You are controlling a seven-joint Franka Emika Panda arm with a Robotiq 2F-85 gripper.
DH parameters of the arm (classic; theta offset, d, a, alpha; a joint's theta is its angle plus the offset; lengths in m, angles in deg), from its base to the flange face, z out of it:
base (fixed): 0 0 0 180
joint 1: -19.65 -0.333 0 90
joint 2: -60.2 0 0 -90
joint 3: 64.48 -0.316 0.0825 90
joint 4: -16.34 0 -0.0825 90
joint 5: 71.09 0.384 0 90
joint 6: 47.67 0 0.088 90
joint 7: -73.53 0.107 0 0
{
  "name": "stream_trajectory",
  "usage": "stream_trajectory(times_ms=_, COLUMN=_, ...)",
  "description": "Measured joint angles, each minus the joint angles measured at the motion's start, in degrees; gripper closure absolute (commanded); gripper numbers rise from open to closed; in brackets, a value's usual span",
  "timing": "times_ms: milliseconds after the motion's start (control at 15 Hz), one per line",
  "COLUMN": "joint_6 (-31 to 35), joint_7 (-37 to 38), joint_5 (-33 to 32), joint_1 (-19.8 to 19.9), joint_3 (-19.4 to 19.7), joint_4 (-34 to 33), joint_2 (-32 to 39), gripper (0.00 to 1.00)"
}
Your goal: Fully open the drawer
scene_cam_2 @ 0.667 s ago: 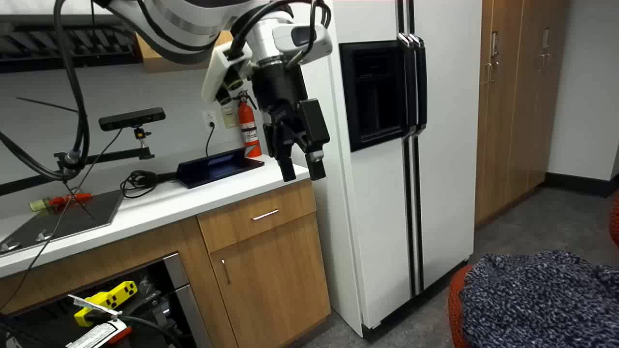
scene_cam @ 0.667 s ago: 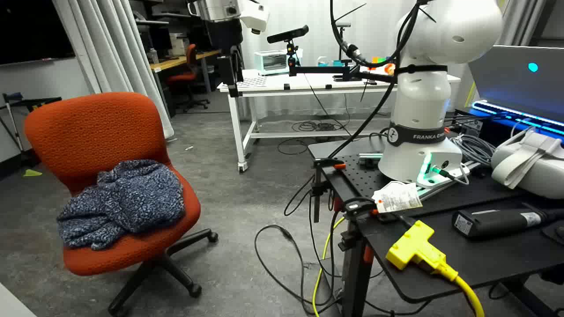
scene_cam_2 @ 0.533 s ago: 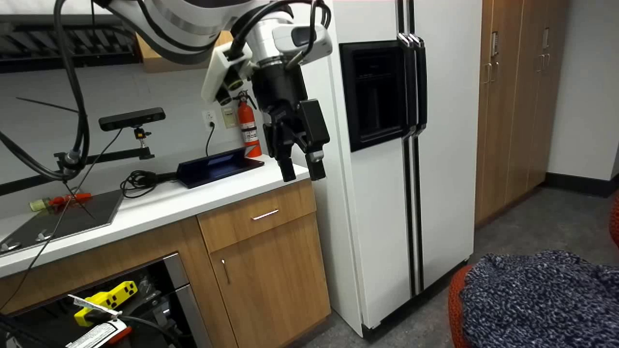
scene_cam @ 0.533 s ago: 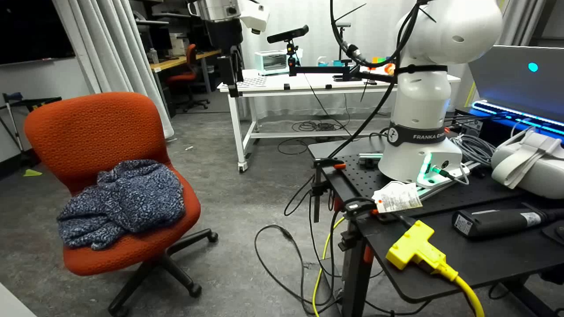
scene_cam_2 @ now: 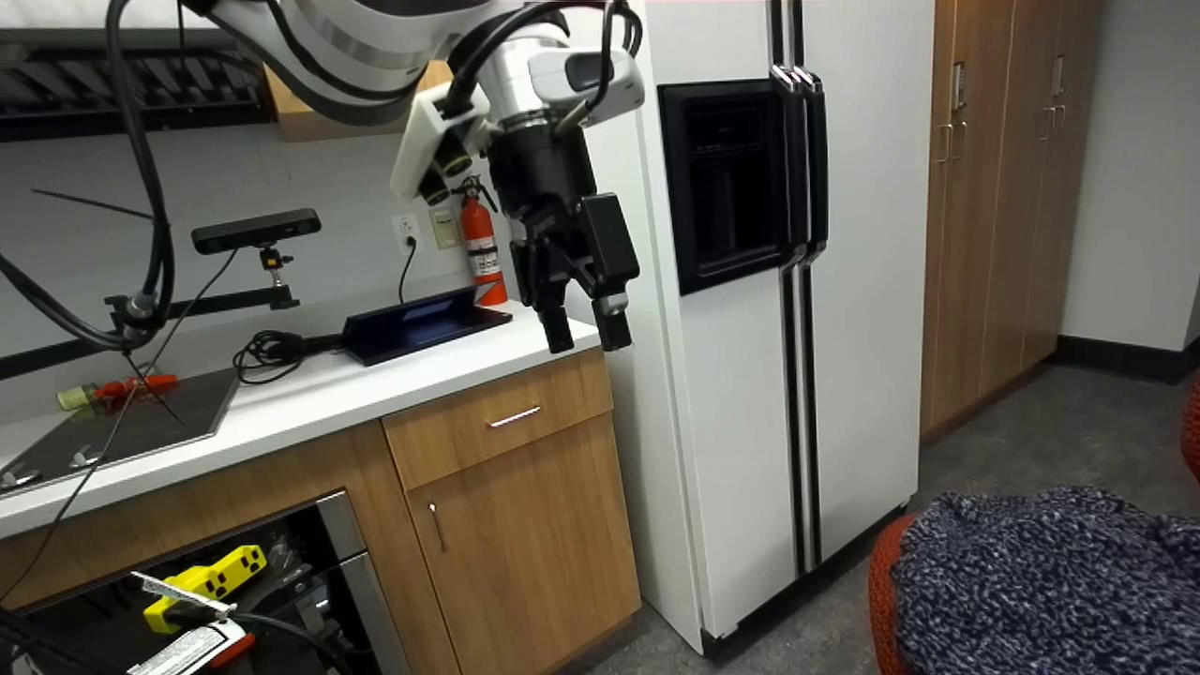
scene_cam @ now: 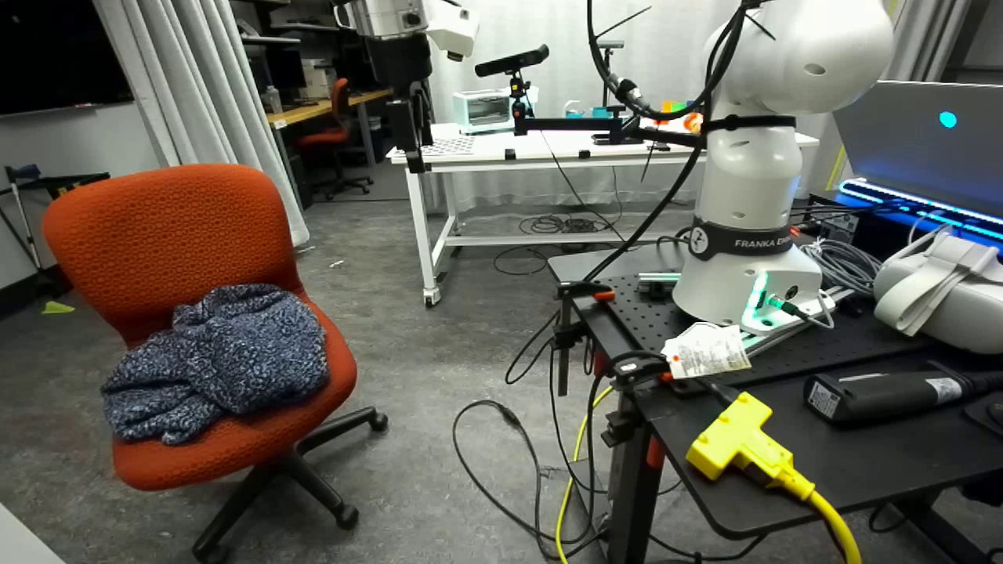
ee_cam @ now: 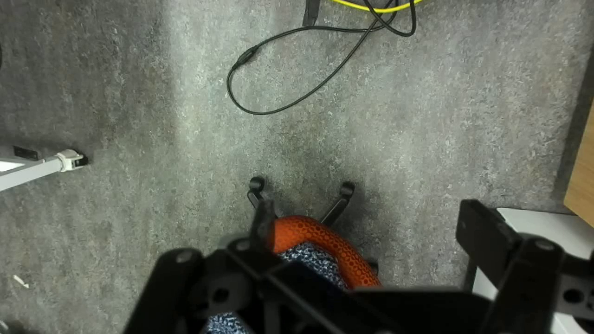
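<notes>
The drawer (scene_cam_2: 469,439) shows in an exterior view as a flat wood front under the white counter, left of the fridge. It is shut, so its inside is hidden. A thin silver bar handle (scene_cam_2: 514,416) runs across its front. My gripper (scene_cam_2: 586,336) hangs pointing down in the same view, above and a little right of the handle in the picture, apart from it. The gripper also shows in the other exterior view (scene_cam: 415,163). In the wrist view the fingers (ee_cam: 369,222) are wide apart with nothing between them; the drawer is out of that view.
A white fridge (scene_cam_2: 853,328) stands right of the drawer. A cabinet door (scene_cam_2: 530,544) is below it. A dark tablet-like object (scene_cam_2: 427,323) lies on the counter (scene_cam_2: 309,403). An orange chair (scene_cam: 168,243) with a knitted garment stands under the gripper. Cables (ee_cam: 297,104) lie on the floor.
</notes>
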Motion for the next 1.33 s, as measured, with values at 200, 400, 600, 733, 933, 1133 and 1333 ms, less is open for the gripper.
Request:
stream_trajectory(times_ms=200, joint_6=0.00, joint_7=0.00, joint_5=0.00, joint_1=0.00, joint_3=0.00, joint_4=0.00, joint_2=0.00, gripper=0.00)
stream_trajectory(times_ms=400, joint_6=0.00, joint_7=0.00, joint_5=0.00, joint_1=0.00, joint_3=0.00, joint_4=0.00, joint_2=0.00, gripper=0.00)
stream_trajectory(times_ms=600, joint_6=0.00, joint_7=0.00, joint_5=0.00, joint_1=0.00, joint_3=0.00, joint_4=0.00, joint_2=0.00, gripper=0.00)
stream_trajectory(times_ms=733, joint_6=0.00, joint_7=0.00, joint_5=0.00, joint_1=0.00, joint_3=0.00, joint_4=0.00, joint_2=0.00, gripper=0.00)
stream_trajectory(times_ms=933, joint_6=0.00, joint_7=0.00, joint_5=0.00, joint_1=0.00, joint_3=0.00, joint_4=0.00, joint_2=0.00, gripper=0.00)
stream_trajectory(times_ms=1133, joint_6=0.00, joint_7=0.00, joint_5=0.11, joint_1=-0.44, joint_3=0.04, joint_4=0.01, joint_2=0.00, gripper=0.00)
stream_trajectory(times_ms=1333, joint_6=0.00, joint_7=-0.03, joint_5=1.71, joint_1=-2.43, joint_3=-0.24, joint_4=0.00, joint_2=-0.06, gripper=0.00)
